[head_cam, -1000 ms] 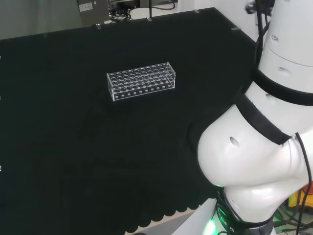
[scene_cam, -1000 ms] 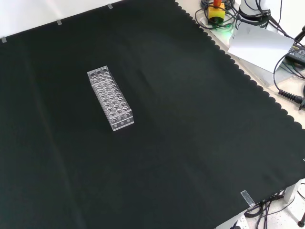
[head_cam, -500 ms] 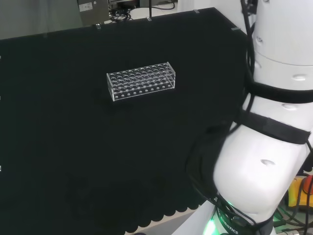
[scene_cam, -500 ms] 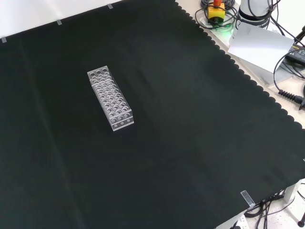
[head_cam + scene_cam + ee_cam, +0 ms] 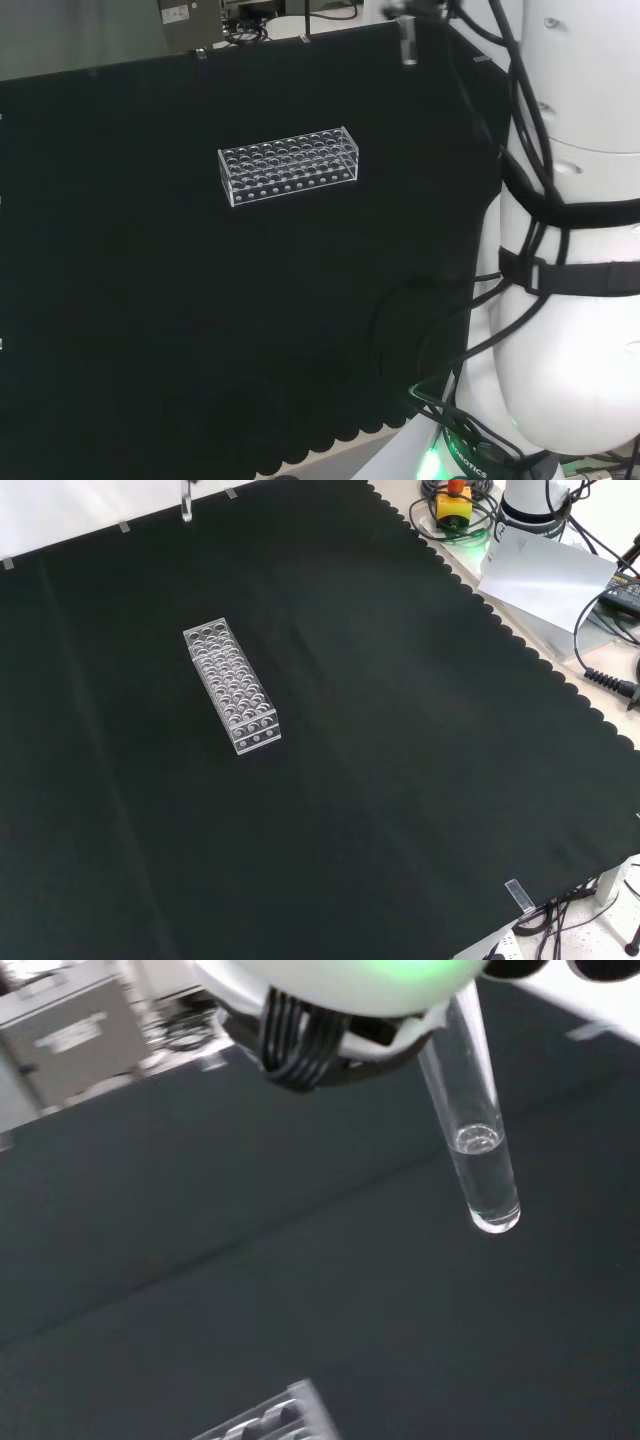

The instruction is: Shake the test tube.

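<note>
My robot hand [image 5: 340, 1000] carries a test tube [image 5: 475, 1150] with a little clear liquid, though I cannot tell my grasp; the rack [image 5: 288, 165] sits on the counter [image 5: 400, 730] below.

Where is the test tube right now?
The test tube hangs in the air well above the black cloth, at the head view's top edge, up and right of the clear rack.
</note>
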